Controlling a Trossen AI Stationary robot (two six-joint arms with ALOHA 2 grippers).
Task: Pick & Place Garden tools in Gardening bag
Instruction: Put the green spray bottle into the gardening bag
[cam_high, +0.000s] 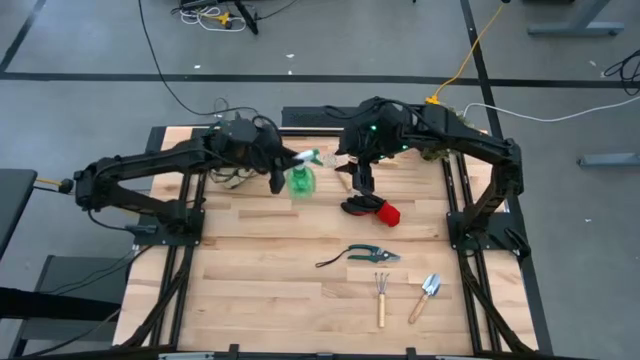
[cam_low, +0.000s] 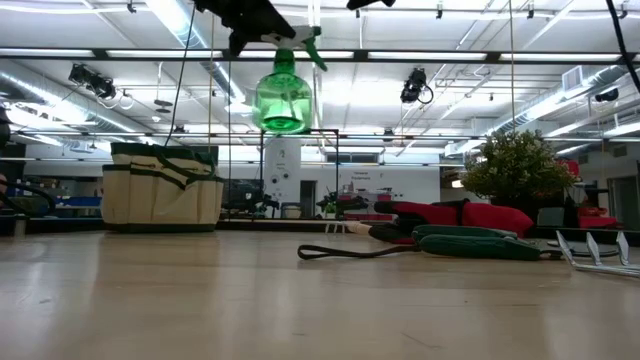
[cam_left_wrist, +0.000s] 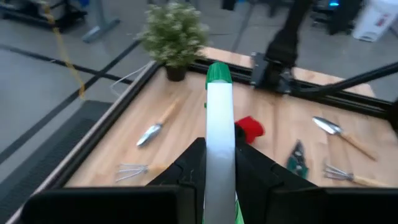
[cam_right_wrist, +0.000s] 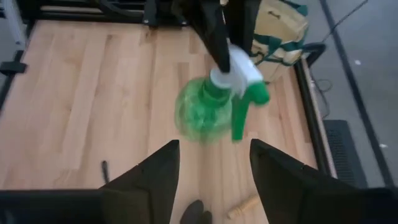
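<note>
My left gripper (cam_high: 277, 168) is shut on the green spray bottle (cam_high: 302, 181), which hangs high above the table in the low view (cam_low: 283, 95). My right gripper (cam_right_wrist: 214, 186) is open and empty, over the black-and-red gloves (cam_high: 372, 209) near the table's far middle. The beige gardening bag with green trim (cam_low: 160, 186) stands on the table at the far left; it also shows in the right wrist view (cam_right_wrist: 281, 28). Green-handled pruning shears (cam_high: 371, 255), a wooden-handled rake (cam_high: 381, 296) and a silver trowel (cam_high: 428, 293) lie flat on the table toward the near right. My left gripper pinches the bottle's white spray head (cam_left_wrist: 219, 143) between its two fingers (cam_left_wrist: 188, 168), behind the green nozzle (cam_left_wrist: 217, 73). The round green body (cam_right_wrist: 202, 115) hangs below the fingers, lifted clear of the table.
A bushy green potted plant (cam_left_wrist: 174, 34) stands at the table's far right corner. Another trowel (cam_left_wrist: 153, 128) and a fork (cam_left_wrist: 134, 169) lie near it. The dark frame rails (cam_high: 455, 200) run along the table's left and right edges.
</note>
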